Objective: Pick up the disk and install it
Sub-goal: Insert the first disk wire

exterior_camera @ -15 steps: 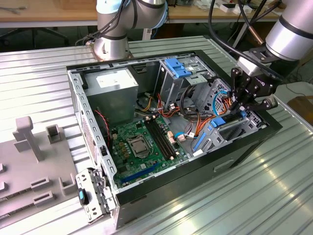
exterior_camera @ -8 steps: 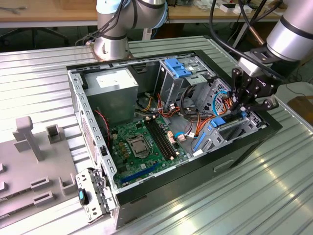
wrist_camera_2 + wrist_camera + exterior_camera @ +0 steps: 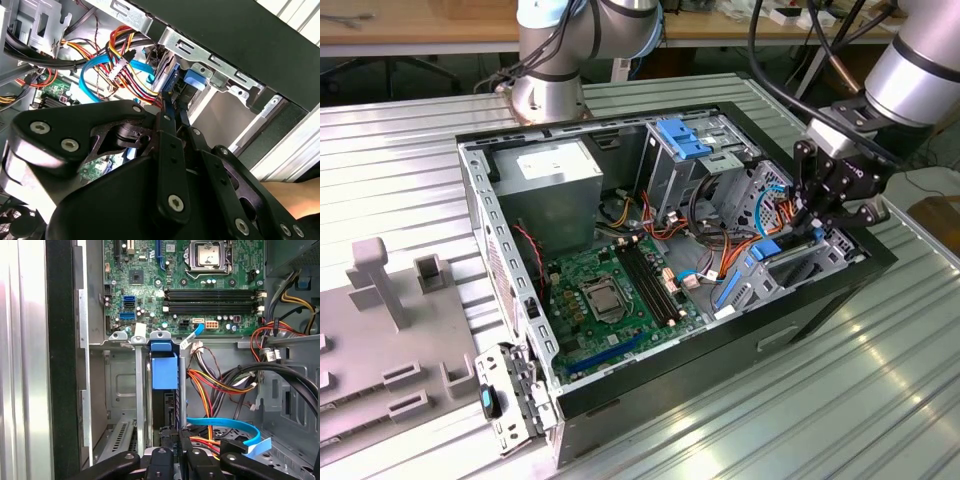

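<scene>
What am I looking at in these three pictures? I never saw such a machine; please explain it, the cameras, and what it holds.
This is a robot arm working over an open computer case that lies on a ribbed metal table. The exterior view is taken from a camera off the arm; both wrist views come from cameras riding near the wrist. The black end effector reaches into the drive bay, and appears closed on the edge of the disk, which stands in its blue carrier. Inside you also see the green motherboard and coloured cables.
</scene>
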You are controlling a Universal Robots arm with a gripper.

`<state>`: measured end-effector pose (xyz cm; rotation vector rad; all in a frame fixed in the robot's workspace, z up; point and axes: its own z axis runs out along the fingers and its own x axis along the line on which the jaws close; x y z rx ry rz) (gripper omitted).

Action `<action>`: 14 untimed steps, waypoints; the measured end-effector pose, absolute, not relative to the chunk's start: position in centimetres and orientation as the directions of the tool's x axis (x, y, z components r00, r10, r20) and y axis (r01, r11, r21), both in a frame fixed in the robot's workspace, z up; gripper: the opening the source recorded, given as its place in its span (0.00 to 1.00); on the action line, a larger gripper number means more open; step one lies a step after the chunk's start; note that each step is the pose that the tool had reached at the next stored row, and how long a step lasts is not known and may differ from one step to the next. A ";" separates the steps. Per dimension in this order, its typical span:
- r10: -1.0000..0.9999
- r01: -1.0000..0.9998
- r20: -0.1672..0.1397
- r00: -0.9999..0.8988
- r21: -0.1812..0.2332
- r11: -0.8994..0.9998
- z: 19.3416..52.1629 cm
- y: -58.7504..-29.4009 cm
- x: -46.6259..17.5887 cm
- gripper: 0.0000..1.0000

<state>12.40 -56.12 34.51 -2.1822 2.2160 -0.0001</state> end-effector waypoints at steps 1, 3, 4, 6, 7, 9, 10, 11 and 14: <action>-1.000 -1.000 -0.022 -0.015 -0.022 0.015 34.5 -56.1 12.4 0.17; -1.000 -1.000 -0.022 -0.014 -0.022 0.015 34.3 -56.1 12.4 0.17; -1.000 -1.000 -0.022 -0.014 -0.022 0.014 34.3 -56.1 12.4 0.17; -1.000 -1.000 -0.022 -0.014 -0.022 0.014 34.1 -56.1 12.4 0.17; -1.000 -1.000 -0.022 -0.014 -0.022 0.014 34.1 -56.1 12.4 0.17; -1.000 -1.000 -0.022 -0.013 -0.022 0.014 34.0 -56.1 12.4 0.17; -1.000 -1.000 -0.022 -0.013 -0.022 0.014 33.9 -56.1 12.4 0.17; -1.000 -1.000 -0.022 -0.013 -0.022 0.014 33.9 -56.1 12.4 0.17; -1.000 -1.000 -0.022 -0.013 -0.022 0.014 33.9 -56.1 12.4 0.17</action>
